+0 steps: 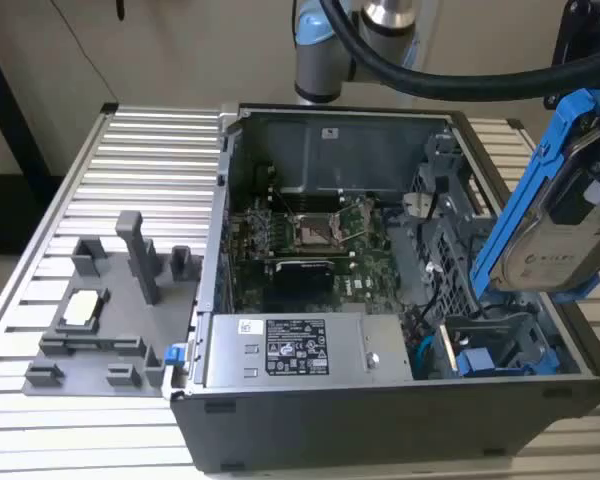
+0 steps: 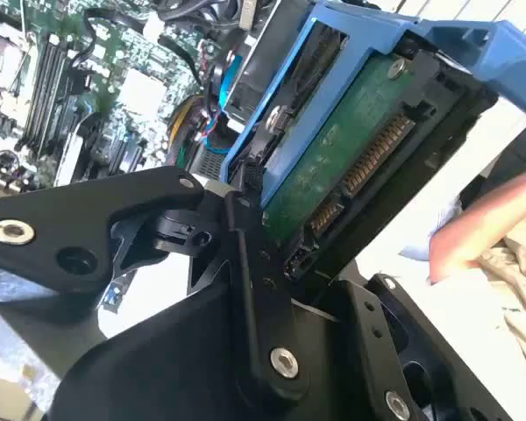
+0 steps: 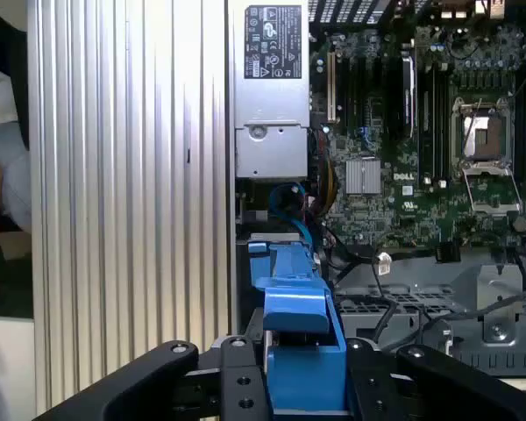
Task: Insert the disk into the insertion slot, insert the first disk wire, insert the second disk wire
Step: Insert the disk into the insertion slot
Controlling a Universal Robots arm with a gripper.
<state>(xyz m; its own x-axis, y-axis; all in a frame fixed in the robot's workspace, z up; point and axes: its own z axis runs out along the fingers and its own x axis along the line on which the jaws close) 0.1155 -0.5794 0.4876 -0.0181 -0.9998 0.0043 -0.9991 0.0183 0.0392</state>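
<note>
The gripper (image 3: 302, 373) clamps the one disk (image 1: 570, 225) by its blue carrier, holding it tilted in the air above the single insertion slot (image 1: 495, 340), which sits in the open computer case (image 1: 330, 135) at its near corner on the exterior view's right, atop the ribbed metal table (image 1: 150, 150).

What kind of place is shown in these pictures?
Probably a robot test bench for computer assembly: an open computer case sits on a ribbed metal table, a grey parts fixture lies beside it, and the gripper holds the disk.
</note>
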